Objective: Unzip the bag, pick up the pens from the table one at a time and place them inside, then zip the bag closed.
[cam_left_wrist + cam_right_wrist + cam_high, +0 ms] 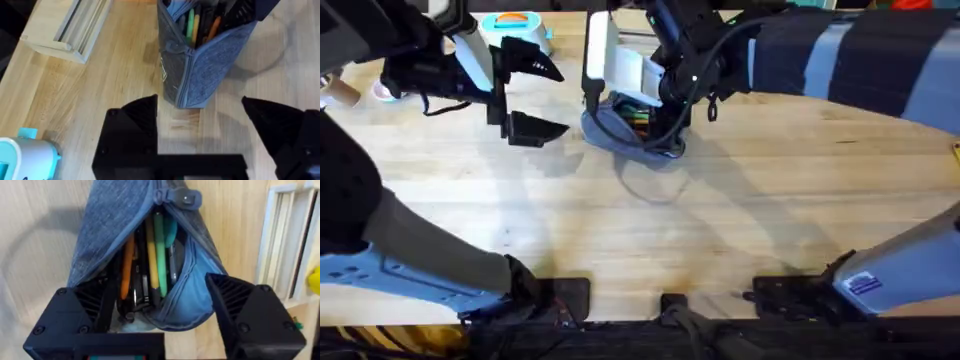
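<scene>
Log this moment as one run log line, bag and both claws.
bag: unzipped, pens inside | right claw: open, at bag mouth | left claw: open, beside bag, holding nothing | zip: not closed

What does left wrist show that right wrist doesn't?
Left wrist: a pale blue gadget on the table and the bag from outside, standing up. Right wrist: the bag's zip pull and a look straight into its open mouth. Both: the bag, the orange and green pens inside it, and a white slatted rack.
</scene>
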